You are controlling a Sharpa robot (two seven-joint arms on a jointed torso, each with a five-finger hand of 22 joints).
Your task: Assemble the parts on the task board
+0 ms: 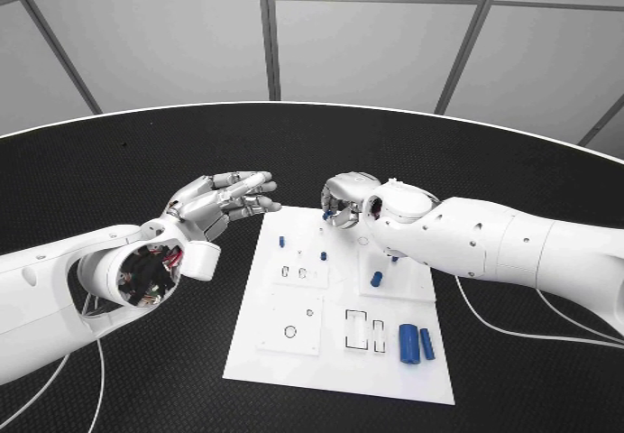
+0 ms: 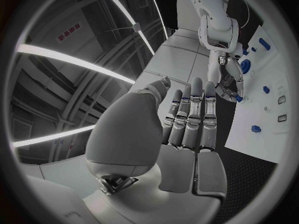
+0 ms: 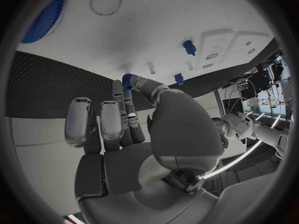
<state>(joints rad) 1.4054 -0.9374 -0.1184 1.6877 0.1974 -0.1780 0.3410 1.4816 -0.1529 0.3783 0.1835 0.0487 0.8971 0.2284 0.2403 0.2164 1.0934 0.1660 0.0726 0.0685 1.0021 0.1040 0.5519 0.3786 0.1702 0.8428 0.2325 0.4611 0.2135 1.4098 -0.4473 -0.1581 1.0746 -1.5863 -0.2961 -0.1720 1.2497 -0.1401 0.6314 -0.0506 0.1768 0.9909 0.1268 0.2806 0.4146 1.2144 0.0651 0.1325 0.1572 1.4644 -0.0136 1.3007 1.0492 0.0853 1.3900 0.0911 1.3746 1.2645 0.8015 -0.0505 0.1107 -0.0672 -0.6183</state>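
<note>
Right robot hand [image 1: 349, 200] pinching a small blue part [image 3: 127, 79] over the task board [image 1: 293, 352] — left robot hand [image 1: 224, 204] empty, fingers straight.

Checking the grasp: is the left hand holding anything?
No. The left hand hovers beside the task board, fingers apart, nothing in them.

Probably a robotics lab — round black table [image 1: 130, 162], grey panelled walls [image 1: 364, 45].

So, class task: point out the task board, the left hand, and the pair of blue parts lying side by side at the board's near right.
task board [image 1: 273, 361], head view, bare near-left corner.
left hand [image 1: 224, 204], head view, middle of the hand.
pair of blue parts [image 1: 411, 344], head view, the larger part's middle.
</note>
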